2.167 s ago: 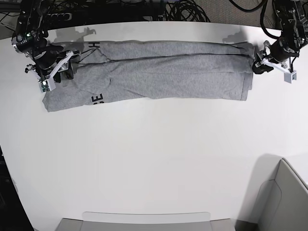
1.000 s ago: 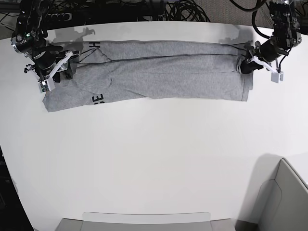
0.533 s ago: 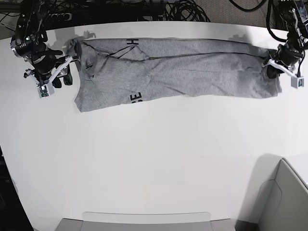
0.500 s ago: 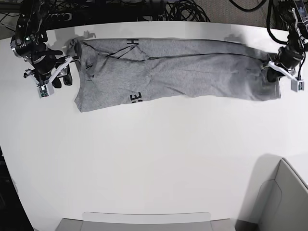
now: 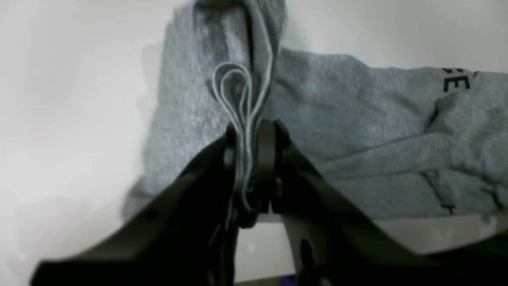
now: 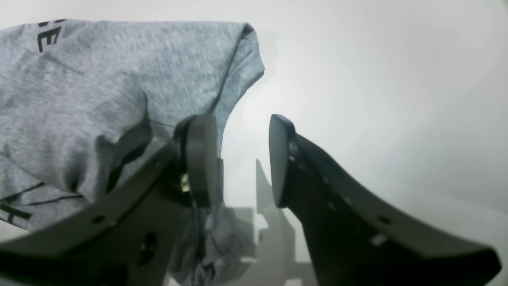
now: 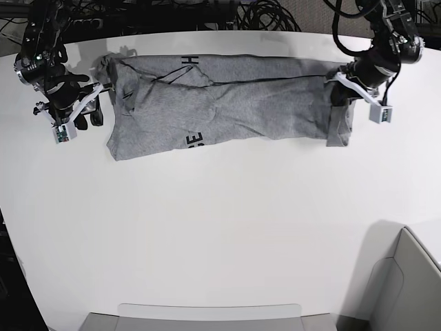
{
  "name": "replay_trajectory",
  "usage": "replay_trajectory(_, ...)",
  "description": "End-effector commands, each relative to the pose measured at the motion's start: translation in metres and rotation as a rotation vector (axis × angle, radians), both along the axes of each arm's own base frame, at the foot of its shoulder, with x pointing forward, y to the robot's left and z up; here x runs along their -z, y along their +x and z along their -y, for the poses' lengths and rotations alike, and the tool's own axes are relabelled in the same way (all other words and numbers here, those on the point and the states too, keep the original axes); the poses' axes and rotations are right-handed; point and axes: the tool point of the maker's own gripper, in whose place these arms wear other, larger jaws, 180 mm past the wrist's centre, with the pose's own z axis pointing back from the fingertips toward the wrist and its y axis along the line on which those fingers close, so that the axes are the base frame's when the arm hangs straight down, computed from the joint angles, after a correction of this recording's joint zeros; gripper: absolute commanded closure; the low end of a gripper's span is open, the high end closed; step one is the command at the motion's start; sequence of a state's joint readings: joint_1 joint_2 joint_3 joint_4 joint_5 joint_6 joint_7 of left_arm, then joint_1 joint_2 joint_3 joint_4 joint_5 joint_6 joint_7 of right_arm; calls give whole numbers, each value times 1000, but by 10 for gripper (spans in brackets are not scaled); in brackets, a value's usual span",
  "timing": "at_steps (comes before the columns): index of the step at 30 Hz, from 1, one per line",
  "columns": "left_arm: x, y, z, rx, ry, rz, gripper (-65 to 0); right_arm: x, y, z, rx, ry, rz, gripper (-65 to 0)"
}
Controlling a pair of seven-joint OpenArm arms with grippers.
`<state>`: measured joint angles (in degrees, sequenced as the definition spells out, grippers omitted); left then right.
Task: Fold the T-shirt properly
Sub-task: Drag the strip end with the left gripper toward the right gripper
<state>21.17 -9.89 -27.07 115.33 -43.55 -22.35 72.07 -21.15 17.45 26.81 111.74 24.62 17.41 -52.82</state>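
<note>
- Your T-shirt (image 7: 241,110) lies as a long, low band across the far part of the smooth white surface (image 7: 207,227), between your two arms.
- Its cloth is heather-grey, finely flecked, soft and matte, with bits of bold black block lettering at the near and far edges.
- Your left gripper (image 5: 248,198) is closed on a pinch of the shirt, at the end on the base view's right.
- From that pinch the fabric rises in narrow, rounded pleats; in the left wrist view they curl into a tight loop above the black fingertips.
- Beside the loop, the cloth spreads into a broad, smooth panel on one side and long flat layers on the other.
- Your right gripper (image 6: 242,161) stands open and holds nothing, its dark, blunt fingers apart near the shirt's other end.
- There you see a puffy, rounded ridge with a shadowed hollow beneath it, and a slanting edge where one layer overlaps another.
- Under the shirt's near edge, the surface looks plain and even, with soft grey shadows.
</note>
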Motion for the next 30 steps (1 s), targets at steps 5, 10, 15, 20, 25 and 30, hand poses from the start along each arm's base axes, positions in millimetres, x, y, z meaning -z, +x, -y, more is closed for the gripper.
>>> replay_trajectory(5,-3,8,61,80,-136,28,0,-12,6,0,-13,-7,43,-224)
replay_trajectory(10,-3,15,100,27,-266,17,0,-11,6,0,-14,-6,42,-224)
replay_trajectory(15,-1,19,119,-6,-323,3,0,-11,6,0,-14,-6,42,-224)
replay_trajectory(20,3,19,131,1,-345,-15,0,-10,4,0,-14,-6,37,-224)
replay_trajectory(25,3,19,143,25,-362,-12,0,-11,4,0,-14,-6,39,-224)
replay_trajectory(30,1,25,143,2,-370,23,-6,-11,4,0,-14,-6,40,-224)
